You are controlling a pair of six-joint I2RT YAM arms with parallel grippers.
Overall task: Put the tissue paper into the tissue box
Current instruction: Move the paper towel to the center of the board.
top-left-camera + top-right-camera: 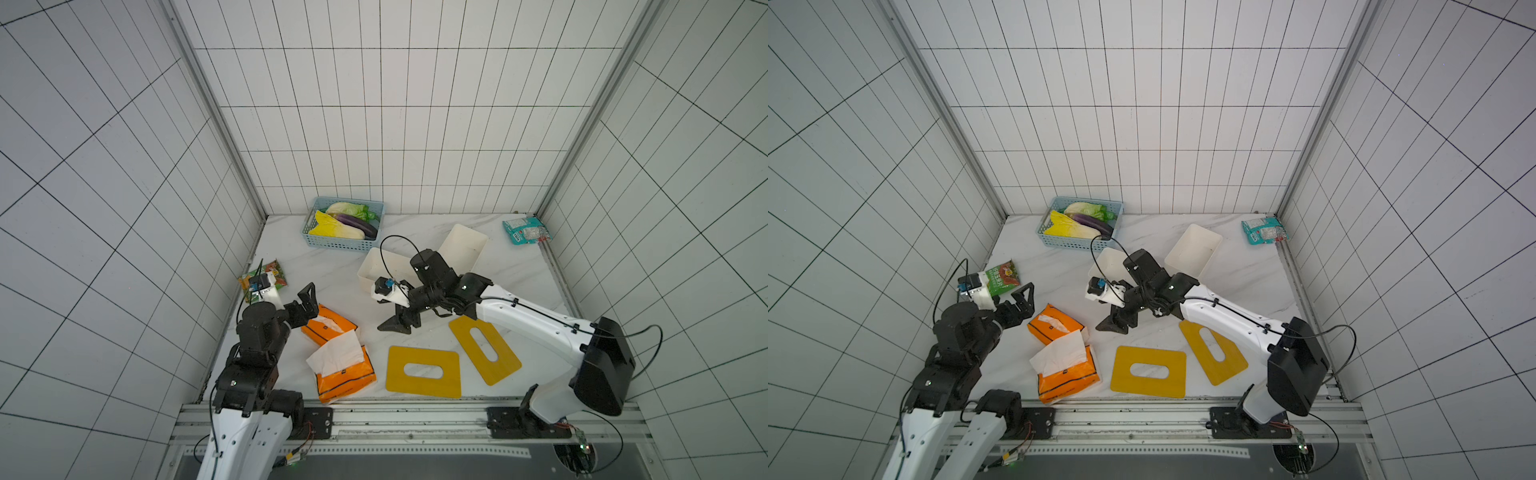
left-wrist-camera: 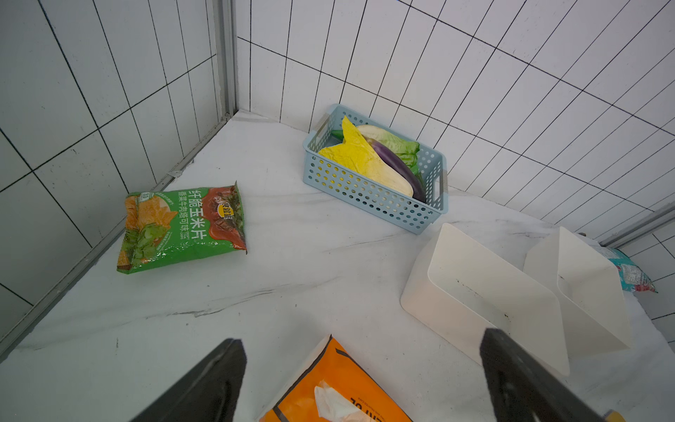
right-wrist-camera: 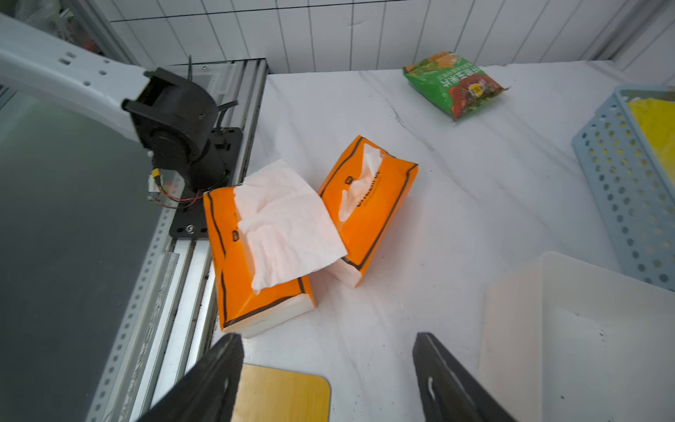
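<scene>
- Along the left wall, flat on the bench (image 1: 316,266): green snack bag (image 2: 182,226), printed "纤脆玉米片" in white, with the smaller line beneath too fine to read surely.
- Just right of it: left pincer (image 2: 361,339), spread wide and empty, poised above one end of the far orange tissue pack (image 1: 330,328), wrist tipped down toward the bench.
- Touching that pack: near orange tissue pack (image 1: 347,376), white sheet (image 1: 336,355) standing out of its top. Dark print on both packs only partly legible.
- Behind, at the back wall: blue basket (image 1: 343,228) of vegetables.
- Centre: right pincer (image 3: 327,338), spread, gripping nothing, high over bare bench between the packs and the yellow slotted lids (image 1: 424,372). Arm stretched across, hiding part of one white tissue box (image 1: 380,270), with the second box (image 1: 463,245) beside it.
- Far right corner: teal packet (image 1: 525,230), lettering too small to read.
</scene>
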